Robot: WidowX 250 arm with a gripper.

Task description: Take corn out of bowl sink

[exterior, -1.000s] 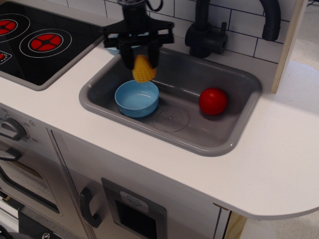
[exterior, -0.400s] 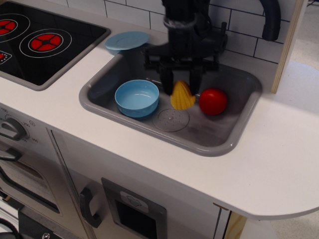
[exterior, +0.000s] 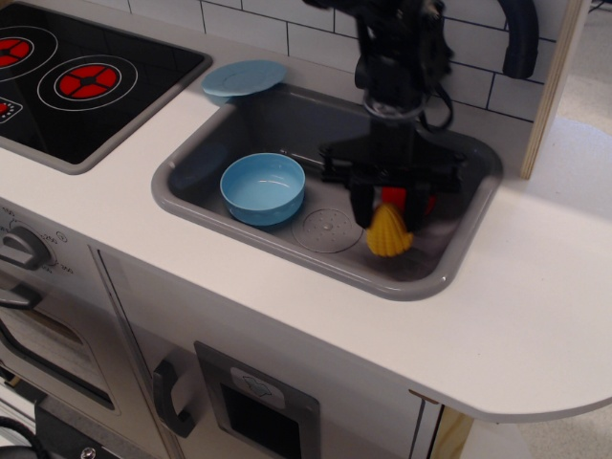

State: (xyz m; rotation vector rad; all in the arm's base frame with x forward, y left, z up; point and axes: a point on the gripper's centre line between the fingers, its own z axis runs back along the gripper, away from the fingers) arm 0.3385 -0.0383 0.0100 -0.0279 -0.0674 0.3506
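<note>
- Hand (exterior: 391,207): black, angular, hard-edged, hanging from a dark arm that comes down from the top of the view. A wide crossbar sits above two short fingers (exterior: 360,205), which are drawn in narrow around the upper end of the corn.
- Corn (exterior: 389,232): yellow plastic, stubby and cone-shaped, with bumpy kernel rows. Its top is pinched between the fingers and its rounded bulk shows below them. It sits low over the right part of the sink floor, close to the front wall; cannot tell whether the bottom touches the floor.
- Red ball (exterior: 415,201): smooth and glossy, mostly hidden behind the hand and corn, with only slivers showing.
- Sink (exterior: 206,153): grey plastic basin, rectangular with rounded corners and a matte floor with a faint sheen. A circular drain mark (exterior: 327,229) lies just left of the corn.
- Bowl (exterior: 263,188): light blue, round and smooth-sided, upright on the left of the sink floor, well apart from the corn, with nothing visible inside it.
- Plate (exterior: 244,79): flat light blue disc on the surface at the sink's back left corner.
- Surface (exterior: 535,316): white, smooth counter with a rounded right end.
- Hob (exterior: 86,79): glossy black panel with red ring burners, far left.
- Faucet (exterior: 519,38): black, curved, against white tiles.
</note>
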